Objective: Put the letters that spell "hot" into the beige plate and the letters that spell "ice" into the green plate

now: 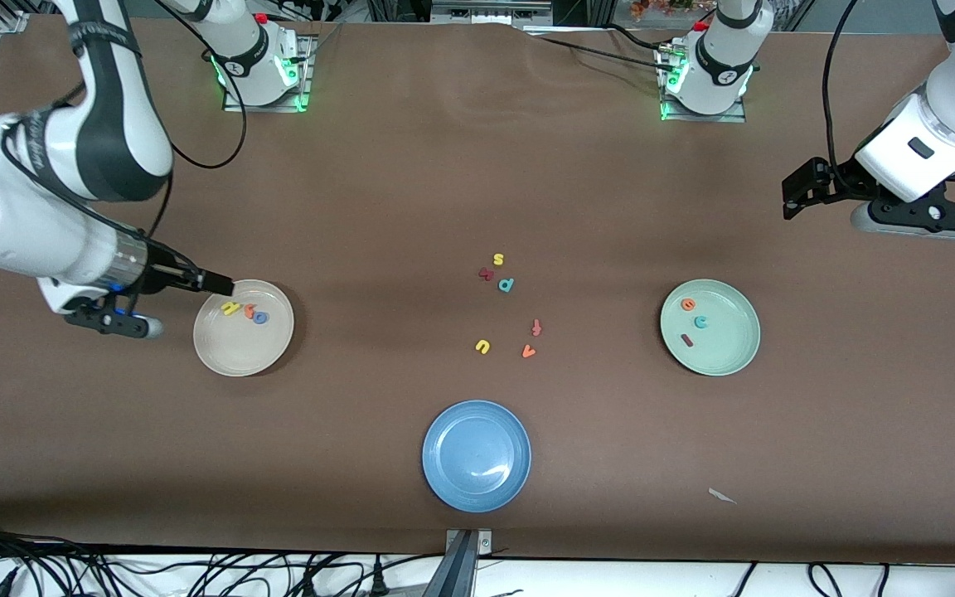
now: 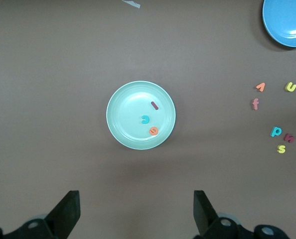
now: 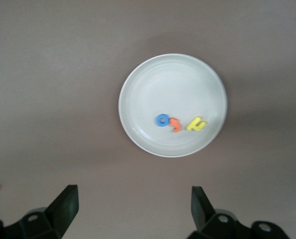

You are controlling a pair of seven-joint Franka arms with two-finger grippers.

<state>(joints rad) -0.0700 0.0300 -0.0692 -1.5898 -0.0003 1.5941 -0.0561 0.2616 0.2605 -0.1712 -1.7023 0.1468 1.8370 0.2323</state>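
Observation:
The beige plate (image 1: 237, 352) lies toward the right arm's end of the table and holds a yellow h (image 1: 231, 308), an orange t (image 1: 250, 313) and a blue o (image 1: 260, 317). My right gripper (image 1: 216, 283) hangs open and empty over that plate's rim; its wrist view shows the plate (image 3: 173, 79) ahead of the gripper (image 3: 133, 211). The green plate (image 1: 726, 348) holds an orange e (image 1: 688, 304), a teal c (image 1: 700, 322) and a dark red i (image 1: 687, 339). My left gripper (image 1: 801, 191) is raised over bare table at the left arm's end, open and empty (image 2: 137, 214).
A blue plate (image 1: 476, 455) sits near the front camera. Loose letters lie mid-table: yellow s (image 1: 498, 259), dark red letter (image 1: 486, 274), teal p (image 1: 506, 285), red f (image 1: 536, 327), yellow u (image 1: 482, 347), orange v (image 1: 528, 351). A paper scrap (image 1: 722, 496) lies near the front edge.

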